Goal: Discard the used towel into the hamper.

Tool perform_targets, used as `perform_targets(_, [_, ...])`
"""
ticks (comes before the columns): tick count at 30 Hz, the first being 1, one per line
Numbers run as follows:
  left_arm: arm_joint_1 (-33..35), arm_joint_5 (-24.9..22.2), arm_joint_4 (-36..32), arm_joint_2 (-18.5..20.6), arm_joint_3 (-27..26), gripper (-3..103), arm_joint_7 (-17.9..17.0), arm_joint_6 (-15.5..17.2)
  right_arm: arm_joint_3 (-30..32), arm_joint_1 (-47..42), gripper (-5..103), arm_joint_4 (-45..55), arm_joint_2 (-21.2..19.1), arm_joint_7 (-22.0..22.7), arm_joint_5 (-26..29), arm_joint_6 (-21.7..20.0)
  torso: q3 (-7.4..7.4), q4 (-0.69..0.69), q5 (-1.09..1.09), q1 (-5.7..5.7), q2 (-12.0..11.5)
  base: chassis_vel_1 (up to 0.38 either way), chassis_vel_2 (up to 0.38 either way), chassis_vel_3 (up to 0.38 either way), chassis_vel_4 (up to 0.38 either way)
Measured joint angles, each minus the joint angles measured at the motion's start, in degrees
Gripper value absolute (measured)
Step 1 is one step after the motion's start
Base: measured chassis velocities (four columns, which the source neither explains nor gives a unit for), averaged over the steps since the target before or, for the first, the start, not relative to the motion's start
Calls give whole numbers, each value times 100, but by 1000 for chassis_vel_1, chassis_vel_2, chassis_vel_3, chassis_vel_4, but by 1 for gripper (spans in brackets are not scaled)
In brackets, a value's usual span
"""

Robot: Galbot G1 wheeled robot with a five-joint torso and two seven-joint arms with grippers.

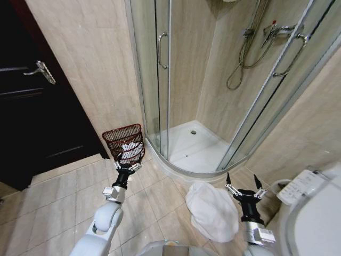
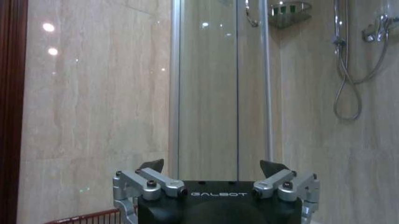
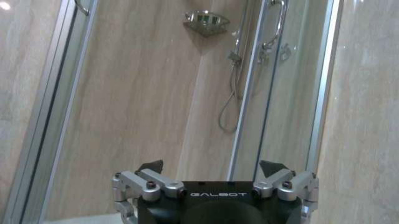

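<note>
The left hand (image 1: pixel 127 160) is hanging with its fingers spread wide and holding nothing, just in front of the hamper (image 1: pixel 124 142), which is standing on the floor (image 1: pixel 64 197) against the wall beside the shower (image 1: pixel 186 96); something white is already lying inside the basket. Across to the right, the towel (image 1: pixel 212 210) is lying in a crumpled heap on the floor, just to the inner side of the right hand (image 1: pixel 241 186), which is also gaping wide and empty, pointing forward rather than down. To do this step well, I judge the right hand should be tipping downward over the thick middle of the heap and pinching a deep fold, so the cloth is lifting in one bundle and not trailing on the tiles; the hamper's mouth is narrow, so the release should come well over its centre. The head view is showing towel, hamper and both arms together. The left wrist view is giving the left hand (image 2: pixel 212 167) against the wall, with a sliver of hamper rim (image 2: pixel 87 217) just below it, while the right wrist view is showing the right hand (image 3: pixel 212 167) facing the shower's glass.
</note>
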Motion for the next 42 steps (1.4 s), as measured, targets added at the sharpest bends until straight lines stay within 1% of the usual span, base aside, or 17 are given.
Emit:
perform_targets(2, [-11, 1, -2, -7, -27, 100, 12, -7, 0, -26, 100, 33, 0, 1, -5, 20, 46, 0, 0, 34, 80, 0, 0, 0, 0])
perform_targets(5, [-16, -1, -1, -6, -34, 100, 13, -14, -3, -37, 100, 47, 0, 3, -6, 32, 71, 0, 0, 49, 119, 0, 0, 0, 0])
perform_targets(13, [-43, -51, -3, 2, -44, 100, 12, -38, -11, -96, 100, 215, 0, -23, -16, 50, 199, 0, 0, 138, 337, 0, 0, 0, 0])
perform_targets(14, [-44, -54, -12, -4, -37, 100, -3, -27, -12, -122, 100, 277, 0, -86, 1, 15, 217, 0, 1, 151, 368, 0, 0, 0, 0])
perform_targets(16, [-58, -27, -33, -48, -16, 100, -70, 34, 13, -221, 100, 455, 0, -378, 118, -187, 259, 0, 0, 180, 439, 0, 0, 0, 0])
perform_targets(18, [-66, 16, -41, -77, -21, 100, -82, 76, 25, -251, 100, 514, 0, -458, 169, -263, 275, -1, -1, 191, 467, 0, 0, 0, 0])
perform_targets(20, [-97, 259, -60, -229, -179, 100, -14, 213, 54, -236, 100, 557, 0, -479, 227, -320, 317, -1, 1, 225, 543, 0, 0, 0, 0])
perform_targets(21, [-97, 259, -60, -229, -179, 100, -14, 213, 54, -236, 100, 557, 0, -479, 227, -320, 317, -1, 1, 225, 543, 0, 0, 0, 0])
perform_targets(22, [-111, 376, -74, -343, -283, 100, 74, 267, 73, -212, 100, 570, 0, -479, 229, -332, 335, 0, 1, 239, 574, 0, 0, 0, 0])
perform_targets(24, [-113, 508, -112, -715, -498, 100, 244, 332, 52, -158, 100, 618, 0, -470, 236, -361, 371, 0, 1, 265, 635, 0, 0, 0, 0])
perform_targets(26, [-77, 518, -136, -1138, -596, 100, 300, 422, -59, -79, 100, 634, 0, -455, 230, -401, 408, 1, 0, 296, 703, 0, 0, 0, 0])
perform_targets(27, [-77, 518, -136, -1138, -596, 100, 300, 422, -59, -79, 100, 634, 0, -455, 230, -401, 408, 1, 0, 296, 703, 0, 0, 0, 0])
perform_targets(29, [-24, 553, -136, -1454, -643, 100, 331, 446, -160, 19, 100, 560, 0, -442, 144, -391, 445, 1, 1, 330, 776, 0, 0, 0, 0])
perform_targets(32, [13, 576, -136, -1509, -644, 100, 354, 453, -187, 37, 100, 529, 0, -443, 132, -389, 468, 1, 1, 349, 818, 0, 0, 0, 0])
perform_targets(37, [-33, 715, -181, -1597, -661, 100, 382, 523, -135, -40, 100, 479, 0, -506, 230, -295, 572, 0, 1, 414, 986, 0, 0, 0, 0])
perform_targets(40, [-38, 725, -191, -1561, -661, 100, 386, 533, -123, -84, 100, 480, 0, -511, 281, -246, 602, -1, 1, 433, 1036, 0, 0, 0, 0])
perform_targets(42, [-34, 726, -198, -1450, -696, 100, 396, 533, -122, -148, 100, 480, 0, -510, 361, -184, 649, -1, 0, 467, 1116, 0, 0, 0, 0])
